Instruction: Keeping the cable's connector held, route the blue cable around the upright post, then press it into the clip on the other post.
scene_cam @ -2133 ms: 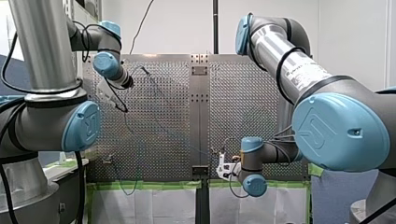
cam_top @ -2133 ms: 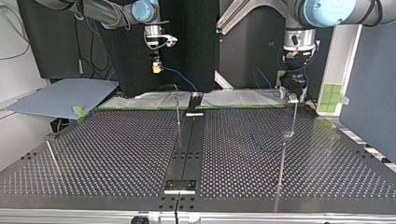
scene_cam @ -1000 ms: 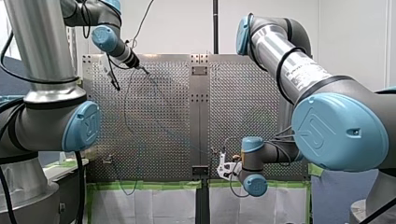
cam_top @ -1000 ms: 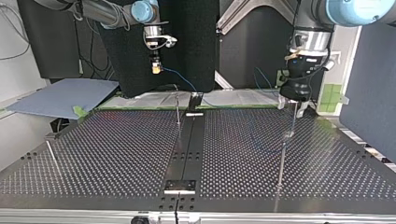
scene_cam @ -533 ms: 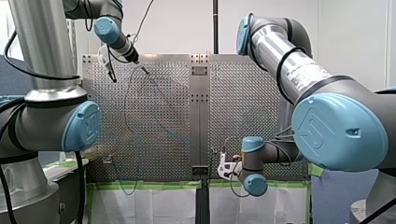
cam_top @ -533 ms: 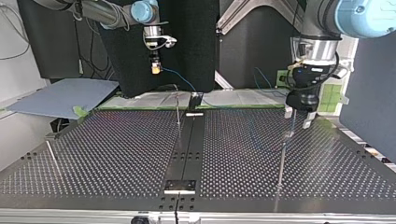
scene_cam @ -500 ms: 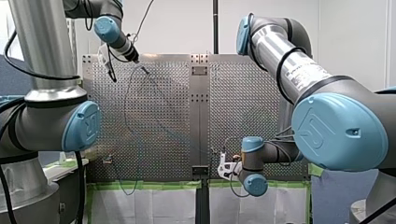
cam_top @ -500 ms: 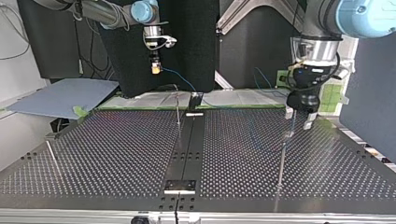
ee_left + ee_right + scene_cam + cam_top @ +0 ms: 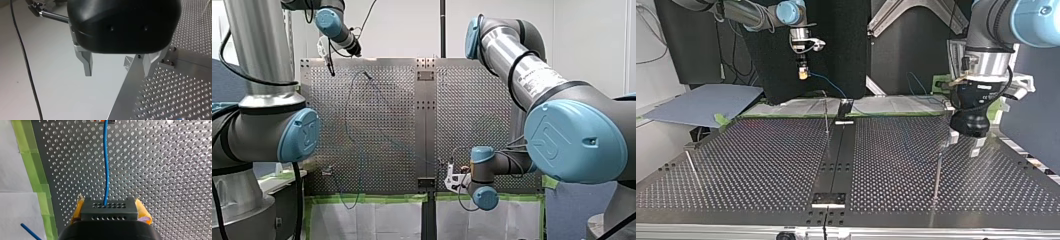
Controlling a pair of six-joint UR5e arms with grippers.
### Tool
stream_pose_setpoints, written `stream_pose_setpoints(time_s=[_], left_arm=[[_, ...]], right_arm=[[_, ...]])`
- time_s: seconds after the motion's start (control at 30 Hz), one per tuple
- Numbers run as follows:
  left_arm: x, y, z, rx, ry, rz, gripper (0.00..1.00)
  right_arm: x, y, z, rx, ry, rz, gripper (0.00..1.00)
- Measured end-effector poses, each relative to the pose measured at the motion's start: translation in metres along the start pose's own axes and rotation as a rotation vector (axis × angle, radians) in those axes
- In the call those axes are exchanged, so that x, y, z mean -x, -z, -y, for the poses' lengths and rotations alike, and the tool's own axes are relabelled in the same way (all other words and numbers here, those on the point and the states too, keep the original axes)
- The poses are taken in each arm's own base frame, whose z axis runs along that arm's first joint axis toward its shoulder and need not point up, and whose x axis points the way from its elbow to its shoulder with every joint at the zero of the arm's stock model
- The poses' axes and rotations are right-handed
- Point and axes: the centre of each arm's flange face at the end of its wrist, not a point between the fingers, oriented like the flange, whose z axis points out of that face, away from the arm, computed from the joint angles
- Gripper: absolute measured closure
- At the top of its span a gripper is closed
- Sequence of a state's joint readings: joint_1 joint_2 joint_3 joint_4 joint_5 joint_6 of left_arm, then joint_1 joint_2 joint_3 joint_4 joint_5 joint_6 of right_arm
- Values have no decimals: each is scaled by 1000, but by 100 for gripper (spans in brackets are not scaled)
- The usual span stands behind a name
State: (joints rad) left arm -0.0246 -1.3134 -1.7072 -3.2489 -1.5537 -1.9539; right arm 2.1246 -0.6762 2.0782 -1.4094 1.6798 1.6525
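Observation:
My right gripper (image 9: 109, 207), with yellow pads (image 9: 143, 210), is shut on the black connector (image 9: 109, 209). The blue cable (image 9: 106, 165) runs straight ahead from the connector over the perforated table. In the top view my right gripper (image 9: 803, 73) hangs above the table's far edge, and the cable (image 9: 829, 83) slopes down from it towards a thin upright post (image 9: 826, 118). My left gripper (image 9: 963, 143) is open beside a second post (image 9: 938, 167) with a clip (image 9: 944, 144) on it. In the left wrist view its metal fingers (image 9: 87, 63) hold nothing.
A third thin post (image 9: 691, 165) leans at the top view's left. A dark central rail (image 9: 836, 155) divides the perforated table (image 9: 761, 160). Green tape (image 9: 32, 165) edges the table near my right gripper. A black cable (image 9: 25, 65) hangs beside my left gripper.
My left gripper has drawn back from the clip post, upward in the front view and nearer and lower in the top view, fingers still open. My right arm has not moved.

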Motion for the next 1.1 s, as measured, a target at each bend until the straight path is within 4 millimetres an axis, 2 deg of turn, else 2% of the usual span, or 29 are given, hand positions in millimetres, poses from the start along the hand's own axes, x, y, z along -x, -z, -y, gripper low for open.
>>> stream_pose_setpoints(time_s=[0.37,0.67,1.1], left_arm=[[-3,0,-7,74,-84,-28,0],[-12,-5,-8,83,-156,-57,0],[-14,-6,-7,76,-214,-65,0]], right_arm=[[0,-1,0,0,-1,-2,100],[0,-1,-1,1,-1,0,100],[-1,-3,-5,9,-7,-3,100]])
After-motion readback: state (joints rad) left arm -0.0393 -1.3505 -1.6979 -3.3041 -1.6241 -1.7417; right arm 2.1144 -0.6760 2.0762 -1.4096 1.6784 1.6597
